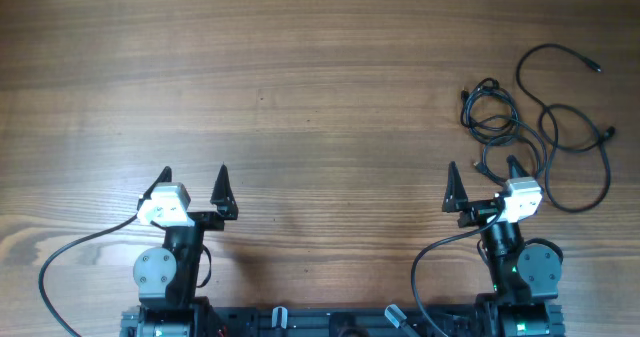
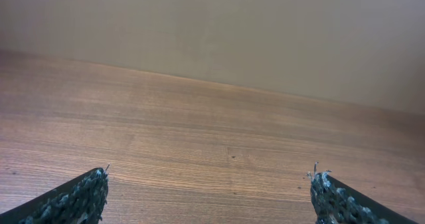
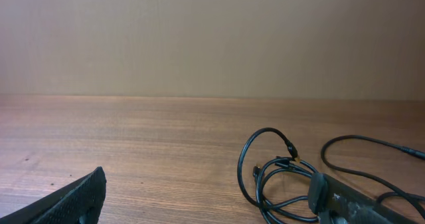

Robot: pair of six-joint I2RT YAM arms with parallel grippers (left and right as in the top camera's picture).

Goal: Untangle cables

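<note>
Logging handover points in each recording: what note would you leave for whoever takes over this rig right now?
Left end effector: open, empty, over bare table.
Right end effector: open, empty, right at the near edge of the cables.
Cables: one tangled heap with loose loops trailing off, lying on the table's right side; none near the left arm.
Done: nothing untangled yet.
Left: grasp strands and pull them apart into separate cables.

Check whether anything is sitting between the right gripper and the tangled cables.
Nothing visible does. The cables lie on the wooden table just ahead of the right gripper, whose jaws stand open. Only wood shows between them, and the nearest strands reach one of its fingers.
</note>
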